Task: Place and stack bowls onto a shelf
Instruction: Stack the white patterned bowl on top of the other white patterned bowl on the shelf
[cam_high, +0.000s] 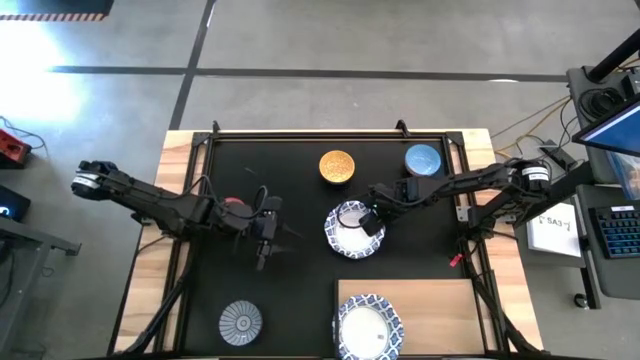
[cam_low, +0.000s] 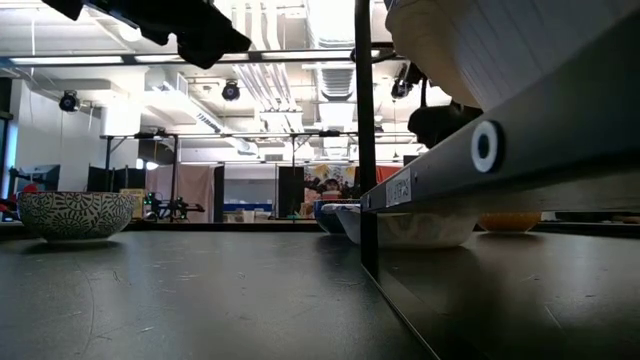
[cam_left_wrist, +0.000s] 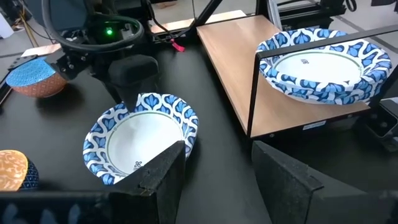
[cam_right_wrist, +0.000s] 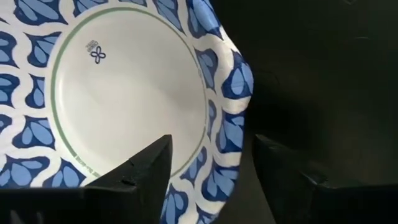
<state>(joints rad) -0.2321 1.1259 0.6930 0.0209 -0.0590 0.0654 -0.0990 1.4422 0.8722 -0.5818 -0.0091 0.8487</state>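
A white bowl with a blue patterned rim (cam_high: 350, 228) sits on the black mat, also seen in the left wrist view (cam_left_wrist: 142, 134). My right gripper (cam_high: 373, 221) hovers open at its right rim; one finger stands over the inside, the other outside the rim (cam_right_wrist: 239, 81), with a gap on each side. A second white-and-blue bowl (cam_high: 368, 328) rests on the light-wood shelf (cam_high: 440, 300). My left gripper (cam_high: 265, 243) is open over the mat left of the bowl, holding nothing. The pink-red bowl (cam_high: 236, 206) shows partly under the left arm.
An orange-yellow bowl (cam_high: 336, 166) and a blue bowl (cam_high: 423, 159) stand near the mat's far edge. A grey-striped bowl (cam_high: 240, 322) sits at the near left. A thin metal frame (cam_left_wrist: 254, 93) rises at the shelf's left edge. Bare shelf lies right of its bowl.
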